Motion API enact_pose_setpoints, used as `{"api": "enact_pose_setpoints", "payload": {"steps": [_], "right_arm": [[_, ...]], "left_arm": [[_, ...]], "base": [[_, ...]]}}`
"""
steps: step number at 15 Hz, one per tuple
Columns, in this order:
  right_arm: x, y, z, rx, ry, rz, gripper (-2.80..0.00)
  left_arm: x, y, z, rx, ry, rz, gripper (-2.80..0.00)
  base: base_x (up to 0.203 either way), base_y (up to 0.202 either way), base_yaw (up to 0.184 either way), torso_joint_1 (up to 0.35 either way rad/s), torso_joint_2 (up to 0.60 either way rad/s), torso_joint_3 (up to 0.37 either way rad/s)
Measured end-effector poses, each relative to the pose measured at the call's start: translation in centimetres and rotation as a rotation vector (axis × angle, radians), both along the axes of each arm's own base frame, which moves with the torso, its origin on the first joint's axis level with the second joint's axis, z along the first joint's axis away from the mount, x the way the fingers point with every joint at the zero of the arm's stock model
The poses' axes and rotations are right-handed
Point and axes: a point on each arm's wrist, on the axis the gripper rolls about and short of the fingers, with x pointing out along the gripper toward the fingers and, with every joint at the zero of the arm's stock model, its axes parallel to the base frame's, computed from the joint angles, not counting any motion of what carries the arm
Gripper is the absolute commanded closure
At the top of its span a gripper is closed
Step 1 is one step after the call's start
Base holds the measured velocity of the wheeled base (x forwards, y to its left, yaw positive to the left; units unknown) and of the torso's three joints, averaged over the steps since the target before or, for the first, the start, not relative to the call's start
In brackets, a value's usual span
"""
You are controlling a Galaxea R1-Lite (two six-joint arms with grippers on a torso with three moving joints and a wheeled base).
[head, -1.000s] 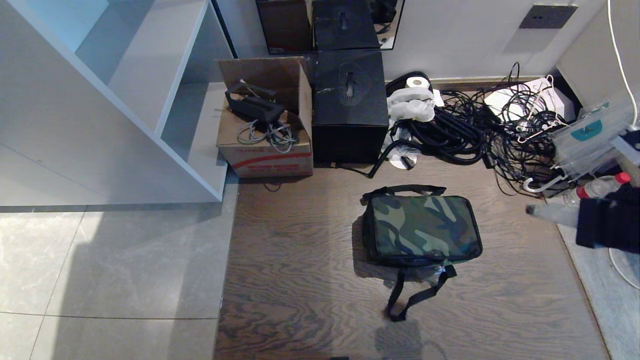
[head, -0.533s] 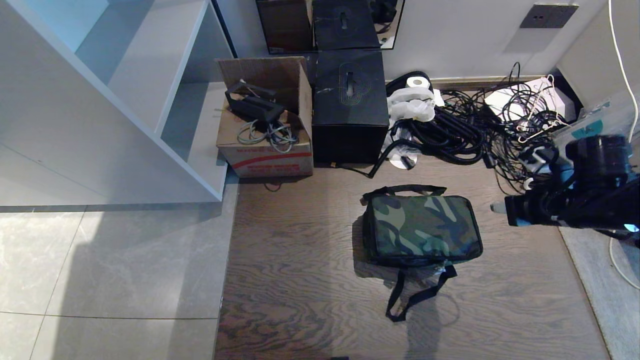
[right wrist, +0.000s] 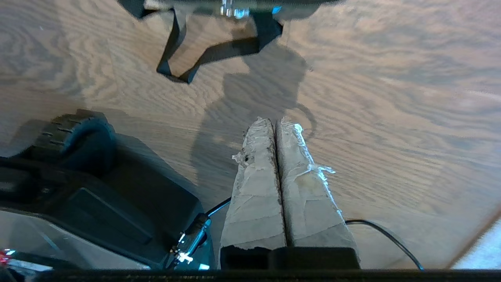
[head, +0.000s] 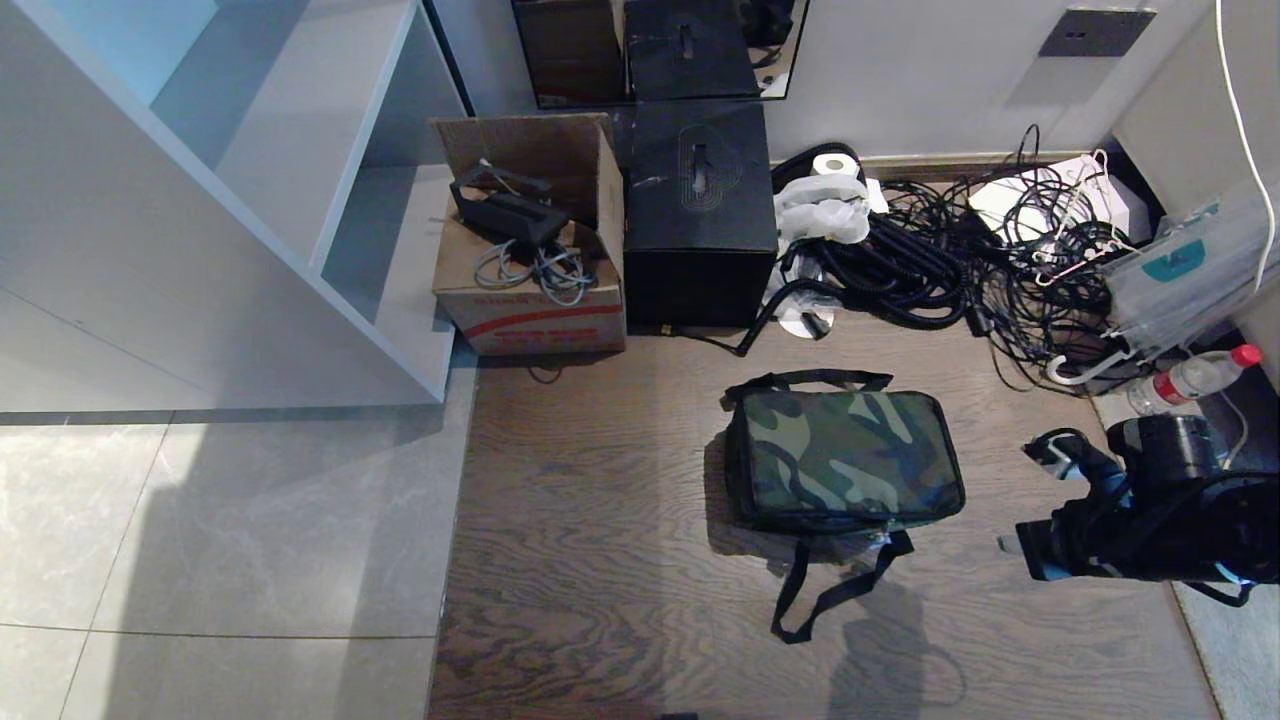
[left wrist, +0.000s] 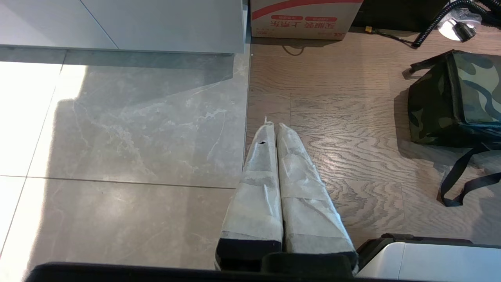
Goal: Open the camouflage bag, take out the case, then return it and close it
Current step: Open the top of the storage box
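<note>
Camouflage bag zipped flat on wood floor, strap trailing toward robot; right pincer to bag's right, tips pressed together, empty, prob. staging for zip; left pincer likewise closed, parked well left of bag.

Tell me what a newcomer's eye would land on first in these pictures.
The camouflage bag draws the eye first: zipped shut, flat on the wood floor mid-scene, its black strap trailing toward the robot. Behind it, against the wall, sprawls a tangle of black cables, with a black box and an open cardboard carton to their left. The right gripper hangs shut beside the bag's right end, not touching it.
</note>
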Motion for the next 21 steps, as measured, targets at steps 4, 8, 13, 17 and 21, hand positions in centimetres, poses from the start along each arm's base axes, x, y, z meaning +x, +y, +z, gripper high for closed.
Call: {"api": "enact_pose_setpoints", "payload": {"steps": [4,8,13,17,21], "right_arm": [[0.0,1.0,-1.7,0.033,0.002,0.048,-2.8],[1.1,3.3,-2.2,0.065,-0.054,0.083,-2.8],[2.2,5.3,-3.9,0.077,-0.108,0.118,-2.8],[3.5,5.7,-6.2,0.043,-0.15,0.095,-2.8],[4.7,5.7,-8.8,0.035,-0.155,0.056,-2.8]], "left_arm": [[0.0,0.0,0.0,0.0,0.0,0.0,0.0],[0.0,0.0,0.0,0.0,0.0,0.0,0.0],[0.0,0.0,0.0,0.0,0.0,0.0,0.0],[0.0,0.0,0.0,0.0,0.0,0.0,0.0],[0.0,0.0,0.0,0.0,0.0,0.0,0.0]], "base": [[0.0,0.0,0.0,0.0,0.0,0.0],[0.0,0.0,0.0,0.0,0.0,0.0],[0.0,0.0,0.0,0.0,0.0,0.0],[0.0,0.0,0.0,0.0,0.0,0.0],[0.0,0.0,0.0,0.0,0.0,0.0]]}}
